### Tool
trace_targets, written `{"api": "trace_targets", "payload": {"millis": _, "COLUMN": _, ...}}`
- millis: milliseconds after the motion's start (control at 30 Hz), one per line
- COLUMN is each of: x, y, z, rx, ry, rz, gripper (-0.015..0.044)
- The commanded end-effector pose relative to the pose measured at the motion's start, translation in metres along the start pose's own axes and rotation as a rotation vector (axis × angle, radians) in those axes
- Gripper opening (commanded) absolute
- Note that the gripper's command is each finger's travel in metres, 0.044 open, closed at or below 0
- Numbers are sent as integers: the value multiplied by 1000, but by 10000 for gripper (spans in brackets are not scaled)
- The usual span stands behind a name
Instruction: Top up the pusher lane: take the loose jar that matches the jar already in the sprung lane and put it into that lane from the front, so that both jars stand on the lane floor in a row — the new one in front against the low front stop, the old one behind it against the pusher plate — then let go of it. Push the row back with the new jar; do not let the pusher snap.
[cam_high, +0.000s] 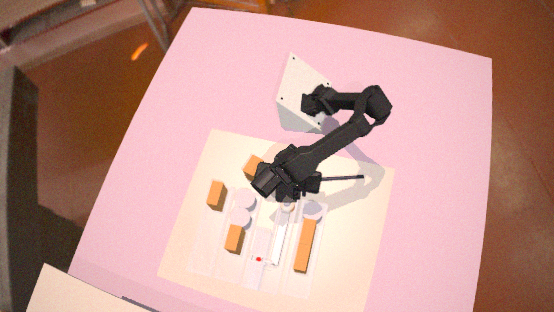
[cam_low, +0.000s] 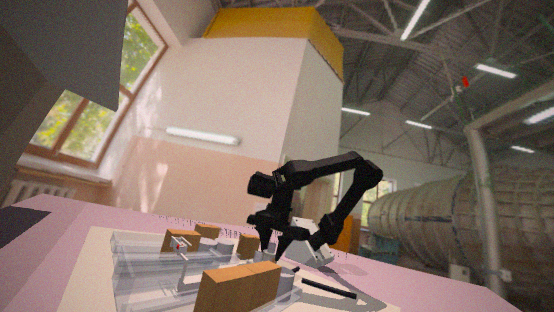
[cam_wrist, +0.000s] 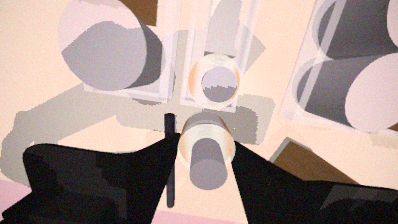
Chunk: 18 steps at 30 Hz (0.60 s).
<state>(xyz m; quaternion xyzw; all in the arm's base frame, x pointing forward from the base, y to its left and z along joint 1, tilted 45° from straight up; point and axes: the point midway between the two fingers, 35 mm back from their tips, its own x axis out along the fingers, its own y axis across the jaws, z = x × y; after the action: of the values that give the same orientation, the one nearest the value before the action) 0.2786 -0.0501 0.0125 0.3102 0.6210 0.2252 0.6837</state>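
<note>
My gripper (cam_low: 271, 251) (cam_wrist: 205, 141) is shut on a small jar (cam_low: 270, 247) (cam_wrist: 208, 172) with a grey cap and a pale, orange-tinted body. The jar is upright and held just outside the front of the sprung lane. A matching jar (cam_high: 287, 207) (cam_wrist: 219, 82) stands inside that lane at its front end, against the pusher (cam_high: 280, 237) behind it. In the wrist view the held jar is in front of the lane jar, slightly toward the image left, with a gap between them. The arm hides the held jar in the top view. The low front stop is hard to make out.
Wide grey jars (cam_high: 244, 199) (cam_high: 240, 218) stand in a neighbouring lane, and another (cam_high: 312, 210) (cam_wrist: 107, 55) on the other side, before a long orange block (cam_high: 305, 245) (cam_low: 235, 287). Shorter orange blocks (cam_high: 216, 194) (cam_high: 234, 239) (cam_high: 253, 166) stand around. Black rods (cam_high: 345, 178) (cam_low: 329, 289) (cam_wrist: 170, 192) lie ahead of the lanes.
</note>
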Motion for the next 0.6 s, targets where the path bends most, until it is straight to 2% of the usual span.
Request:
{"api": "trace_targets", "payload": {"millis": 0, "x": 1, "y": 0, "z": 2, "rx": 5, "ry": -4, "rz": 4, "gripper": 0}}
{"api": "trace_targets", "payload": {"millis": 567, "x": 1, "y": 0, "z": 10, "rx": 4, "ry": -4, "rz": 4, "gripper": 0}}
